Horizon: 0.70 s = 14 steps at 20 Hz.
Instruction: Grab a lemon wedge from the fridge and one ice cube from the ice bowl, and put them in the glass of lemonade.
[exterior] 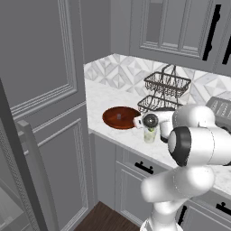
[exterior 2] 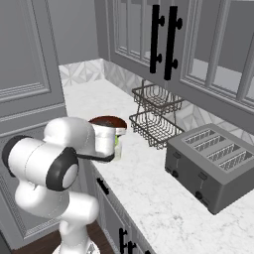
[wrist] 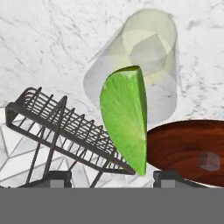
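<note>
The lemon wedge [wrist: 124, 118] hangs between the spread fingertips of the hand [wrist: 113, 177], apparently released, above the glass of lemonade [wrist: 144, 65]. 1 ice cube [wrist: 208, 160] waits in the ice bowl [wrist: 175, 148].

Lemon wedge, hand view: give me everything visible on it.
The lemon wedge is a yellow-green wedge with a bright green rind edge and paler, pulpy cut face. It stands on end, point downward, between the spread fingertips, with no visible contact. Behind it is the glass of lemonade; the reddish-brown ice bowl lies to its right.
</note>
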Tool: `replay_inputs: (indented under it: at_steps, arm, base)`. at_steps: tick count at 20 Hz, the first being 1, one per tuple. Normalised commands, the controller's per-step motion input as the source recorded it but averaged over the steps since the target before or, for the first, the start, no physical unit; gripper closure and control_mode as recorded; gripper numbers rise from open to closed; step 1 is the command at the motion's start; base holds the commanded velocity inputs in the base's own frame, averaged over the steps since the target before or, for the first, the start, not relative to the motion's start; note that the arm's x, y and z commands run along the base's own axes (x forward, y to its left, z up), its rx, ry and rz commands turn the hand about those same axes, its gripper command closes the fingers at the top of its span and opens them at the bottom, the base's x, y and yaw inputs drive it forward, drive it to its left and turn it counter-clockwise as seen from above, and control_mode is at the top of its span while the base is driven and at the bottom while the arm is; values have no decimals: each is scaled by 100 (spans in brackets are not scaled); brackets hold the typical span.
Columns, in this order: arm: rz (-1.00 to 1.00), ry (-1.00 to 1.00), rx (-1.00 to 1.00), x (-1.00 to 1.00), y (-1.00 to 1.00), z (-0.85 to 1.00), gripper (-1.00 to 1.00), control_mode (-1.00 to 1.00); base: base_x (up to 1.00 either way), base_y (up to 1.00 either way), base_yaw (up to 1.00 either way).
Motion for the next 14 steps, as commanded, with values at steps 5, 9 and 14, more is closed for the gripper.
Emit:
replay_inputs:
  at_steps: [5, 9, 14]
  arm:
    - [-9, -15, -5, -27, 18, 22, -100, -100]
    - [-10, -15, -3, -43, 9, 39, -100, -100]
    - [-9, -16, -1, -53, 25, 84, -100, -100]
  base:
    - [0, 0, 0]
    - [0, 0, 0]
    - [0, 0, 0]
